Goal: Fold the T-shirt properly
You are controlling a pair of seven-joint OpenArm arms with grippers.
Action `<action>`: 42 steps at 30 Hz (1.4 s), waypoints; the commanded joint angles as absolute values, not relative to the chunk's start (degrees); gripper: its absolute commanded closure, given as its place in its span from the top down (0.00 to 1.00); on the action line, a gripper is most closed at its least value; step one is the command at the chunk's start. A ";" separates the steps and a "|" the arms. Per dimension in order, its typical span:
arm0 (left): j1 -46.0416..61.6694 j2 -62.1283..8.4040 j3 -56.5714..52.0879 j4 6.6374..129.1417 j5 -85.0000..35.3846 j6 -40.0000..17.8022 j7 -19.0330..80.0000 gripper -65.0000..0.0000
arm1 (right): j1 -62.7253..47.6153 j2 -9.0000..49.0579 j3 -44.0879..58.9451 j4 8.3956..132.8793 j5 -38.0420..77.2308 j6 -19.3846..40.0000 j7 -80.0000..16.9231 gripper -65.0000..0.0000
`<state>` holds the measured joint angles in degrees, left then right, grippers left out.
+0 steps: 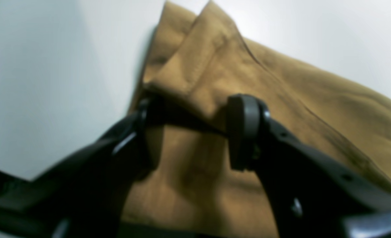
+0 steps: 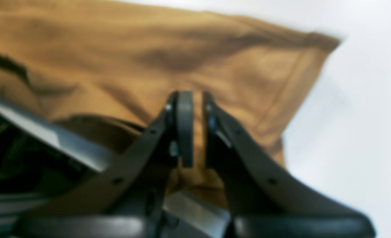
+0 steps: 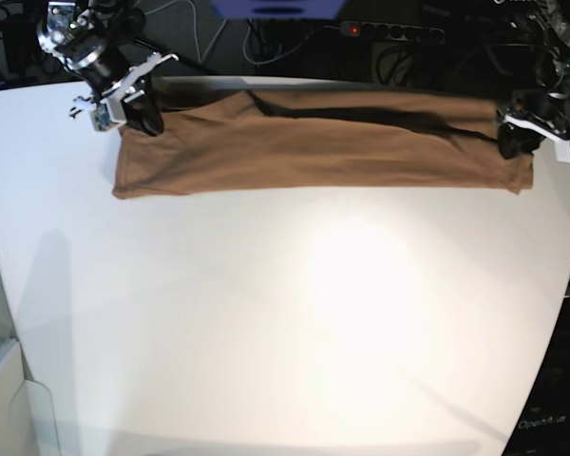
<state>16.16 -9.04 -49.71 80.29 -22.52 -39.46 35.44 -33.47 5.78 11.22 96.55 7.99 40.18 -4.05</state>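
The tan T-shirt (image 3: 313, 142) lies folded into a long narrow band along the far side of the white table (image 3: 285, 313). At the band's left end in the base view, my right gripper (image 3: 141, 119) is holding the cloth up off the table. The right wrist view shows that gripper (image 2: 197, 132) shut, with a thin strip of the T-shirt (image 2: 149, 49) pinched between its pads. At the band's other end is my left gripper (image 3: 516, 142). Seen from the left wrist, this gripper (image 1: 195, 132) is partly open, jaws astride a raised fold of the T-shirt (image 1: 314, 99).
The T-shirt lies close to the table's far edge. Behind that edge hang cables and a power strip (image 3: 389, 30). The table's curved right edge (image 3: 560, 313) drops off beside my left arm. White tabletop stretches in front of the shirt.
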 commanded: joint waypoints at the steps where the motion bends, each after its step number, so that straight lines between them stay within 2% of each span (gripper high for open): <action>1: 16.22 -9.89 -49.98 81.54 -23.43 -40.00 34.33 0.45 | -32.57 6.29 11.47 95.60 9.01 40.00 -2.51 0.02; 8: 16.66 -9.89 -50.42 81.71 -23.78 -40.00 34.42 0.45 | -27.03 8.48 10.77 84.26 9.01 40.00 -2.42 0.01; 16: 17.01 -10.42 -50.51 82.15 -23.96 -40.00 34.42 0.45 | -22.64 10.42 11.47 77.85 9.10 40.00 -2.33 0.01; 26: 13.41 -9.71 -49.71 83.12 -23.25 -40.00 34.59 0.45 | -22.20 11.82 15.78 77.05 9.19 40.00 -2.33 0.01; 36: 7.87 -9.01 -46.55 83.30 -23.08 -40.00 45.49 0.45 | -17.10 14.29 18.24 67.47 9.27 40.00 -2.15 0.01; 42: 8.40 -9.01 -46.55 83.30 -23.08 -40.00 46.90 0.45 | -16.75 15.08 18.33 66.33 9.36 40.00 -1.98 0.01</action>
<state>8.75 -8.21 -46.39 82.13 -22.09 -39.64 47.72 -15.90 14.31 18.04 66.85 13.65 42.44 3.70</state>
